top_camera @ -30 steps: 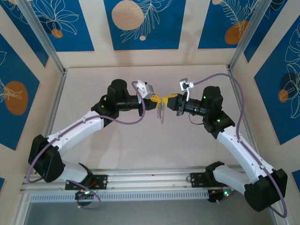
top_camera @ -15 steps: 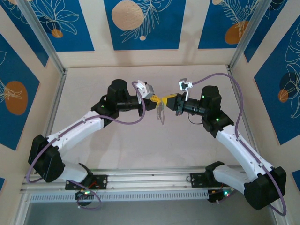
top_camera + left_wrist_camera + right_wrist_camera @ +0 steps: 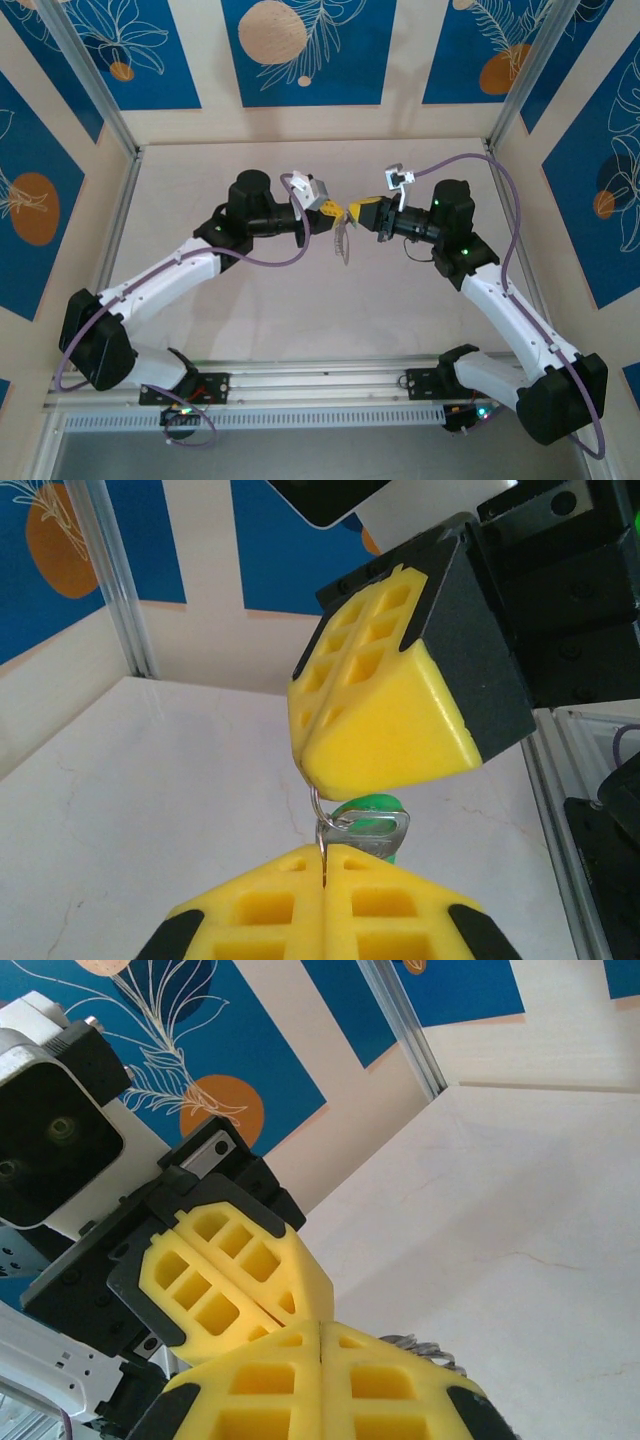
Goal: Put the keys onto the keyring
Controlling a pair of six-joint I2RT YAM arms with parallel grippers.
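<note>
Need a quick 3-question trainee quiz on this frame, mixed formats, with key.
1. True or false: the left gripper and right gripper face each other tip to tip, close together, above the table.
2. The key has a head that is: A red, B green, C blue.
3. Short answer: in the top view, what thin loop dangles where the two tips meet?

Key: 1 true; 2 B; 3 the keyring.
</note>
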